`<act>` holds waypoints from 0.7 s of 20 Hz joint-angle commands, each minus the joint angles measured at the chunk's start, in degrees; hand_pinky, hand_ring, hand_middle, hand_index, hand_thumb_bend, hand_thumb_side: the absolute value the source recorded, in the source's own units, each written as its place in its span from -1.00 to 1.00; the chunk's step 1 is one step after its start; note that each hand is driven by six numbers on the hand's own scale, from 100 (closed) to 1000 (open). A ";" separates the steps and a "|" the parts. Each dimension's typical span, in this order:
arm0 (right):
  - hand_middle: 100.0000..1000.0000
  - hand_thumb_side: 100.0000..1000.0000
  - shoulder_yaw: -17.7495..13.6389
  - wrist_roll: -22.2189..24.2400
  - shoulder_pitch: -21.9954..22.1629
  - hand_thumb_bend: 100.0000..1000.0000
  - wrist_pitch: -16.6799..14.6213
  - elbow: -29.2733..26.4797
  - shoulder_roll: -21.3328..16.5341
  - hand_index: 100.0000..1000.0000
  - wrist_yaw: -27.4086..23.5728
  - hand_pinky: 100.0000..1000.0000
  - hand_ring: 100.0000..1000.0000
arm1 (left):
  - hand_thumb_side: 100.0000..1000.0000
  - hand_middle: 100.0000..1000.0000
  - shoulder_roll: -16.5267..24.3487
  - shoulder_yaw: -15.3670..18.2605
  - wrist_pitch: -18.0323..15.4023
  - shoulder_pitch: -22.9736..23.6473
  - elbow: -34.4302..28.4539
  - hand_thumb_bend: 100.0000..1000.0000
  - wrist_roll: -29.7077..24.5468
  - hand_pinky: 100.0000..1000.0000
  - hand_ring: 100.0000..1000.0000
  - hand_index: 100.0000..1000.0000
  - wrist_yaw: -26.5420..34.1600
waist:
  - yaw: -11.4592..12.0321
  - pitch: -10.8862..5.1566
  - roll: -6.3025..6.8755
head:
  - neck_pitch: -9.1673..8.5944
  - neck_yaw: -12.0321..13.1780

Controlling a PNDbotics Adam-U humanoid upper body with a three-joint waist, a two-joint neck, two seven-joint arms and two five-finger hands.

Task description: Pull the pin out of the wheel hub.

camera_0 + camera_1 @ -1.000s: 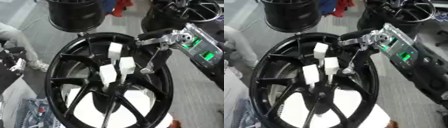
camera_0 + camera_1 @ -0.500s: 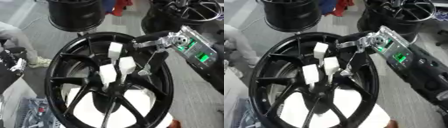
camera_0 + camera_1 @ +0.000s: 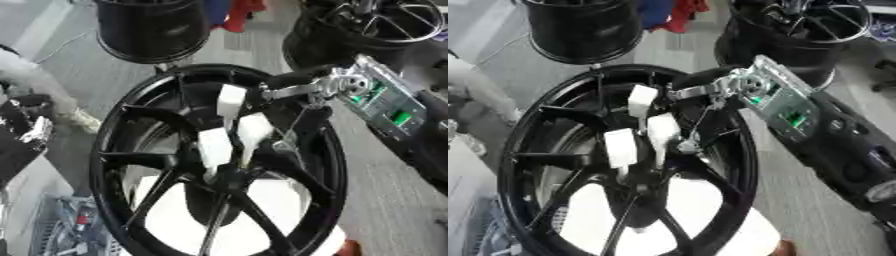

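Note:
A black spoked wheel hub (image 3: pixel 131 125) fills the middle of both views. Three white block-headed pins stand near its centre: one at the top (image 3: pixel 230 100), one lower right (image 3: pixel 254 130), one lower left (image 3: pixel 213 146). My right hand (image 3: pixel 337 85) comes in from the right over the hub's upper rim. Its upper fingers (image 3: pixel 293 78) stretch straight to the left and end just right of the top pin, apart from it. Its lower finger, with a silvery tip, reaches down toward the lower right pin. At the left edge shows my left hand (image 3: pixel 24 137), dark and partly cut off.
A second black wheel (image 3: pixel 153 30) stands at the back left and a third (image 3: pixel 376 25) at the back right. A white stand (image 3: pixel 271 210) lies under the hub. A tray of tools (image 3: pixel 70 232) sits at the lower left.

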 commanded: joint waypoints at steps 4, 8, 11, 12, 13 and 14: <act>-0.19 -1.00 -0.55 -3.11 -1.52 -1.00 -0.37 0.16 -0.39 0.16 0.68 -0.16 -0.21 | -0.20 0.24 0.46 0.04 -0.06 -0.71 -0.80 -0.92 -0.20 0.03 0.05 0.44 0.13 | 0.24 -0.71 0.31 | -0.32 -0.01; -0.34 -1.00 -0.81 -5.51 -1.93 -1.00 -0.91 -0.88 -0.62 -0.01 0.51 -0.28 -0.36 | -0.20 0.24 0.49 0.06 -0.03 -0.75 -0.77 -0.92 -0.23 0.03 0.05 0.44 0.18 | 0.28 -0.77 0.21 | -0.40 0.09; -0.40 -1.00 -1.36 -6.44 -2.42 -1.00 -0.74 -2.86 -1.51 -0.07 -0.64 -0.32 -0.41 | -0.20 0.24 0.58 0.10 0.00 -0.73 -0.76 -0.92 -0.21 0.03 0.05 0.44 0.20 | 0.20 -0.87 0.14 | -0.41 0.22; -0.40 -1.00 -1.61 -6.56 -2.64 -1.00 -0.49 -3.80 -2.00 -0.09 -1.19 -0.32 -0.41 | -0.20 0.24 0.62 0.11 0.01 -0.72 -0.75 -0.92 -0.21 0.03 0.05 0.44 0.22 | 0.16 -0.92 0.10 | -0.38 0.25; -0.41 -1.00 -1.92 -6.60 -2.87 -1.00 -0.12 -4.87 -2.61 -0.09 -1.98 -0.33 -0.42 | -0.20 0.24 0.65 0.12 0.03 -0.71 -0.73 -0.92 -0.21 0.03 0.05 0.44 0.23 | 0.10 -0.98 0.06 | -0.36 0.32; -0.42 -1.00 -2.27 -6.59 -3.06 -1.00 0.37 -6.01 -3.25 -0.12 -2.92 -0.34 -0.43 | -0.20 0.24 0.69 0.14 0.05 -0.69 -0.70 -0.92 -0.21 0.03 0.05 0.44 0.22 | 0.04 -1.03 0.01 | -0.35 0.38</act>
